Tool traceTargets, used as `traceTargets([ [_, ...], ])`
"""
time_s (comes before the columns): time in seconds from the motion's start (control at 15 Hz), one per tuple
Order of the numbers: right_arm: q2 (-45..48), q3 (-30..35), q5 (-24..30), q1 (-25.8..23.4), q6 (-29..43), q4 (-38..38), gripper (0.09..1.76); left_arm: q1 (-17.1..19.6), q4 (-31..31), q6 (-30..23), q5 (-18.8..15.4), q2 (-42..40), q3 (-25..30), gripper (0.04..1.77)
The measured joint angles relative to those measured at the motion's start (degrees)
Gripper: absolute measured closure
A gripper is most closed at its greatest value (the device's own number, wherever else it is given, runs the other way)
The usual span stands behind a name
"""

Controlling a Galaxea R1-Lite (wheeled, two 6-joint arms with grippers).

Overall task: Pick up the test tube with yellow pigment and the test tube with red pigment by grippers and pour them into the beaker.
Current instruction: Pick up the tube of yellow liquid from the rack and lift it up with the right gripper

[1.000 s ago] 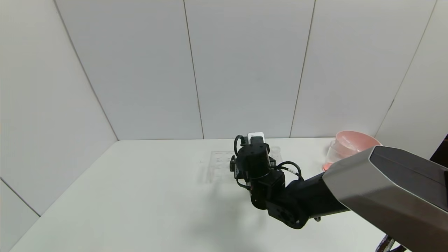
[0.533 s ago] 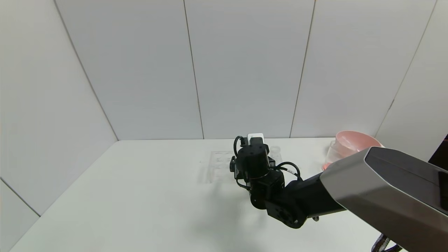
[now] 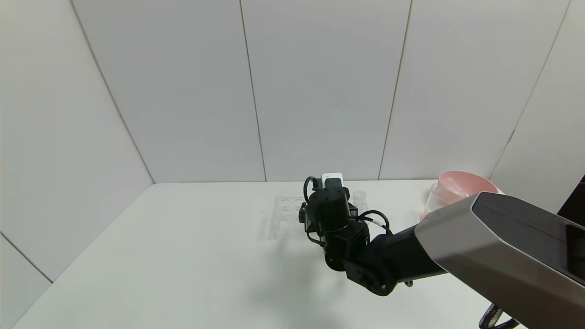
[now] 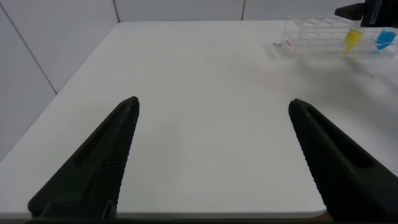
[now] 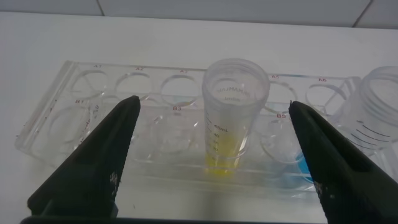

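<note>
The test tube with yellow pigment (image 5: 235,106) stands upright in a clear rack (image 5: 93,118), with a little yellow liquid at its bottom. My right gripper (image 5: 213,102) is open, one finger on each side of this tube and neither touching it. From the head view the right wrist (image 3: 330,208) hangs over the rack (image 3: 281,211) and hides the fingers. The left wrist view shows the yellow tube (image 4: 352,40) far off. The beaker (image 3: 434,197) stands at the right, partly behind my right arm. My left gripper (image 4: 213,102) is open over bare table. The test tube with red pigment is out of view.
A tube of blue liquid (image 5: 373,118) stands in the rack just beside the yellow one. A pink bowl (image 3: 464,183) sits behind the beaker at the far right. Another clear tube (image 3: 359,197) rises beside the right wrist. White walls close the table at back and sides.
My right arm has crept a little forward and to the left over the rack. Its fingers have stayed open. Nothing was taken hold of.
</note>
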State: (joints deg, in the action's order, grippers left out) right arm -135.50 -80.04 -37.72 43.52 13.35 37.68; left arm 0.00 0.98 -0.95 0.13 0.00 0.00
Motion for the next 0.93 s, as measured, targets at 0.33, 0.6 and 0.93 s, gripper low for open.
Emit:
traceTargets([
  [0.33, -0.9, -0.2, 0.0, -0.3, -0.2, 0.6, 0.14, 0.0, 0.0, 0.0, 0.0, 0.0, 0.0, 0.09],
  [0.6, -1.7, -1.3, 0.0, -0.7, -0.2, 0.4, 0.14, 0.0, 0.0, 0.0, 0.0, 0.0, 0.0, 0.09],
  [0.93, -2.2, -2.6, 0.0, -1.3, -0.3, 0.1, 0.14, 0.0, 0.0, 0.0, 0.0, 0.0, 0.0, 0.09],
])
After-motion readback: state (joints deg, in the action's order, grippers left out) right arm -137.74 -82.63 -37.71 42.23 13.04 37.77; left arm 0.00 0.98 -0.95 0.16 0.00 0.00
